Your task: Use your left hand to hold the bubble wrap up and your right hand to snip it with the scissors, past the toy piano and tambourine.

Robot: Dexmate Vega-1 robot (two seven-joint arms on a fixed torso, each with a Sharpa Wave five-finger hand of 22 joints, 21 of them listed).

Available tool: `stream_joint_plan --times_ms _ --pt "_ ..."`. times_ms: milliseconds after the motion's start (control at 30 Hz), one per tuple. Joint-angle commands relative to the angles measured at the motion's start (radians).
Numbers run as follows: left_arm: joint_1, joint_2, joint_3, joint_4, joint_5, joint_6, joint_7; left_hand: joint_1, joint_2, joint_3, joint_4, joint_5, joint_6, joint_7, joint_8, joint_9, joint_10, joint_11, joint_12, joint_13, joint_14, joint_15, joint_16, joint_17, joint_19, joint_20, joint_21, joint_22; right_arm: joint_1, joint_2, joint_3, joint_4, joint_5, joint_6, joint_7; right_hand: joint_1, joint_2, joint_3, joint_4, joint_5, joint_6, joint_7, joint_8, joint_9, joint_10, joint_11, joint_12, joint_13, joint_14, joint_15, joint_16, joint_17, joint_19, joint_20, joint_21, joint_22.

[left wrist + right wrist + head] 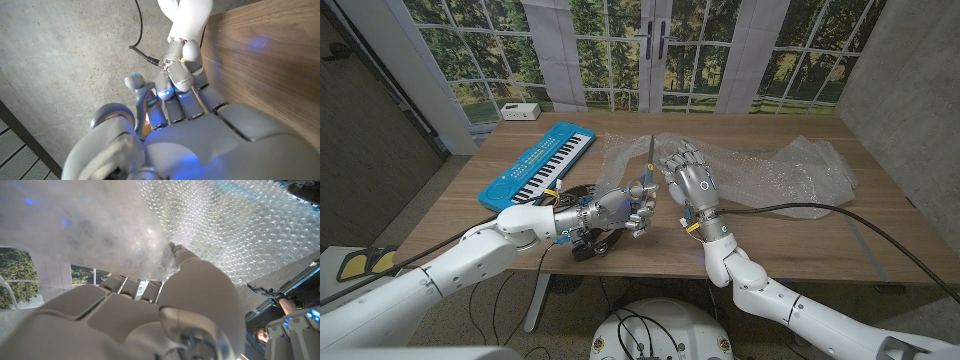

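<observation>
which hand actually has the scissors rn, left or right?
The left hand: the scissors stick up from its fingers, tip pointing upward. The right hand is up against the bubble wrap instead, the reverse of the task's assignment.

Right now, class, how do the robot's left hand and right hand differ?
The left hand grips the scissors, blade pointing up; the right hand touches the bubble wrap. The left hand's fingers are curled in; the right hand's fingers reach upward, straighter. Both are grey.
</observation>
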Motion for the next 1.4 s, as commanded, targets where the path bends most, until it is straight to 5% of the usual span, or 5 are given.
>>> stream_joint_plan --times_ms 33,500,1067,1167,1400 --pt "-0.008 -0.007 0.000 0.014 0.010 -0.029 -0.031 0.071 0.061 0.292 -0.078 -0.001 -0.003 0.019 0.399 0.060 0.000 -0.036 0.002 0.003 -0.002 -0.016 0.010 0.002 -0.006 -0.011 -0.001 0.000 -0.014 0.028 0.009 0.002 0.030 -0.033 -0.026 -0.005 -0.003 0.003 -0.003 -0.001 0.012 0.001 0.010 0.005 0.012 0.006 0.009 0.002 0.011 -0.195 -0.003 0.004 0.009 -0.013 0.000 0.002" --pt "0.005 0.013 -0.017 -0.010 0.040 -0.064 -0.007 0.053 0.022 0.259 -0.101 -0.005 0.021 -0.002 0.401 0.060 0.018 -0.048 0.004 0.003 0.001 -0.017 0.015 0.002 0.003 -0.020 -0.004 -0.016 -0.007 0.047 -0.007 0.010 0.033 -0.074 -0.016 -0.001 -0.005 0.004 -0.010 -0.002 0.026 0.013 0.013 0.006 0.023 0.006 0.017 0.003 0.024 -0.195 -0.003 0.012 0.020 -0.007 0.003 0.002" --pt "0.028 0.012 -0.020 0.007 0.012 -0.042 0.022 -0.179 -0.228 0.133 -0.081 0.015 -0.088 -0.034 0.376 0.052 -0.056 -0.064 -0.011 0.000 -0.031 -0.024 0.001 -0.003 -0.003 -0.032 -0.039 -0.072 0.000 0.052 -0.014 0.006 0.046 -0.071 -0.021 0.000 -0.008 0.002 -0.017 -0.004 0.034 0.001 0.013 0.005 0.032 0.000 0.021 -0.002 0.032 -0.195 -0.005 0.020 0.028 -0.003 0.005 0.002" --pt "0.023 0.012 -0.018 0.009 0.015 -0.035 0.021 -0.217 -0.255 0.116 -0.075 0.020 -0.104 -0.031 0.313 -0.028 -0.076 -0.068 -0.007 -0.001 -0.044 -0.024 -0.005 -0.006 -0.010 -0.029 -0.042 -0.076 -0.002 0.052 -0.011 0.003 0.058 -0.057 -0.027 -0.001 -0.008 0.000 -0.017 -0.005 0.030 -0.003 0.011 0.005 0.031 -0.003 0.020 -0.002 0.034 -0.194 -0.004 0.022 0.029 -0.001 0.005 0.002" --pt "-0.004 0.011 -0.003 0.012 0.030 -0.009 0.008 -0.246 -0.253 0.110 -0.099 0.033 -0.004 0.062 0.000 -0.494 -0.087 -0.072 -0.005 0.000 -0.055 -0.026 -0.018 -0.018 -0.015 -0.029 -0.041 -0.087 -0.020 0.053 0.016 -0.029 0.106 -0.015 -0.048 -0.003 -0.007 -0.001 -0.017 -0.006 0.024 -0.007 0.007 0.005 0.032 -0.007 0.022 -0.001 0.039 -0.194 -0.004 0.025 0.031 0.003 0.005 0.002"
